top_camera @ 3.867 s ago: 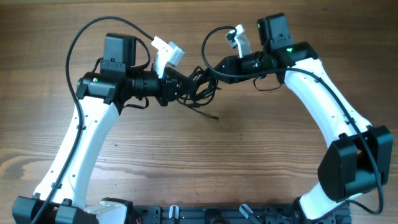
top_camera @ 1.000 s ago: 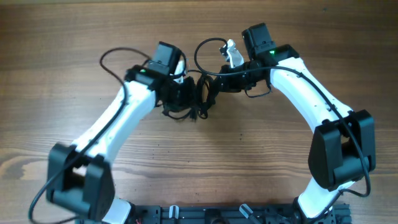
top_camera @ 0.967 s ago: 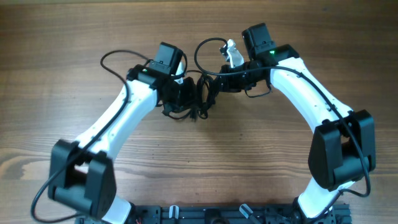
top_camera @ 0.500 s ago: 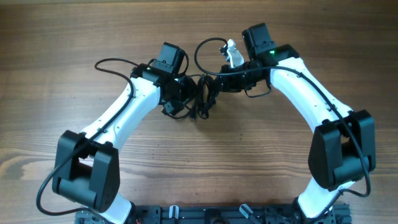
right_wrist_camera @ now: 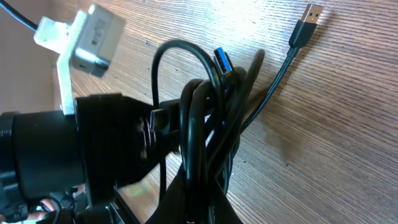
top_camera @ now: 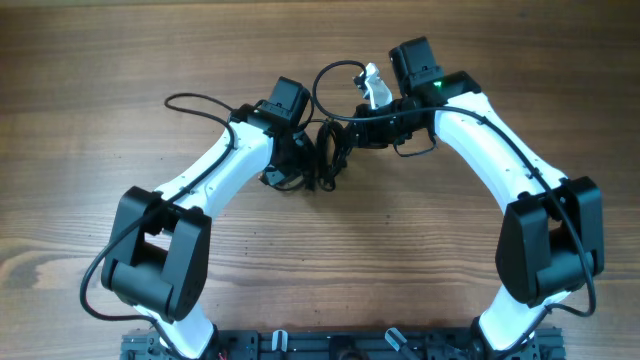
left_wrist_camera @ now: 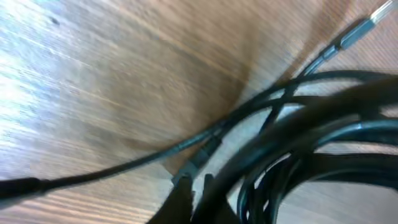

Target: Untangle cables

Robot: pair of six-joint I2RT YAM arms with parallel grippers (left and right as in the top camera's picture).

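Cables (top_camera: 325, 165) hang as one dark knot above the wooden counter (top_camera: 420, 230) in the overhead view, toward its far middle, squeezed between the two arms. The left claw (top_camera: 303, 160) meets the knot from its own side and the right claw (top_camera: 345, 135) from the other, both buried in black cord, so neither grip can be read from above.

Left wrist view: blurred cords (left_wrist_camera: 311, 143) cross the lower right of the frame, just over the counter (left_wrist_camera: 124, 62). One strand runs off to the left, with a small inline connector (left_wrist_camera: 199, 158) on it, and a metal-tipped plug (left_wrist_camera: 357, 28) points to the upper right corner. A dark fingertip (left_wrist_camera: 180, 202) shows at the bottom edge beside the strands. The left claw is almost shut.

Right wrist view: the right claw (right_wrist_camera: 196, 199) is pressed together on the bundle (right_wrist_camera: 208, 124), which rises from it in upright loops. A blue-tongued plug (right_wrist_camera: 225, 62) pokes out at the top of the loops, and a silver USB plug (right_wrist_camera: 306, 22) sticks out in the air over the wood beyond. The left claw (right_wrist_camera: 152, 127) touches the bundle from the side, under a white block (right_wrist_camera: 87, 37).
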